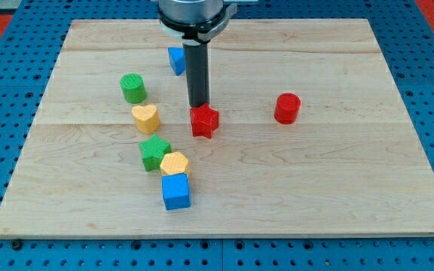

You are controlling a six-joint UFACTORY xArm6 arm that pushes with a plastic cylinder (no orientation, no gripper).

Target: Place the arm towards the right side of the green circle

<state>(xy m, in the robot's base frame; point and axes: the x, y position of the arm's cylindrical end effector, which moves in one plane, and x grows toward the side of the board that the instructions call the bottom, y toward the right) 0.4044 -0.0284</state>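
The green circle block [133, 88] stands on the wooden board [337, 173] at the view's upper left. My tip [198, 105] is down on the board to the right of the green circle, a block's width or two away and slightly lower. It sits just above the red star-shaped block [204, 121], touching or nearly touching it.
A yellow heart block [145, 118] lies below the green circle. A green star block [154, 153], a yellow hexagon block [175, 163] and a blue cube [176, 191] cluster lower down. A blue block [176, 60] sits behind the rod. A red cylinder [286, 108] stands at right.
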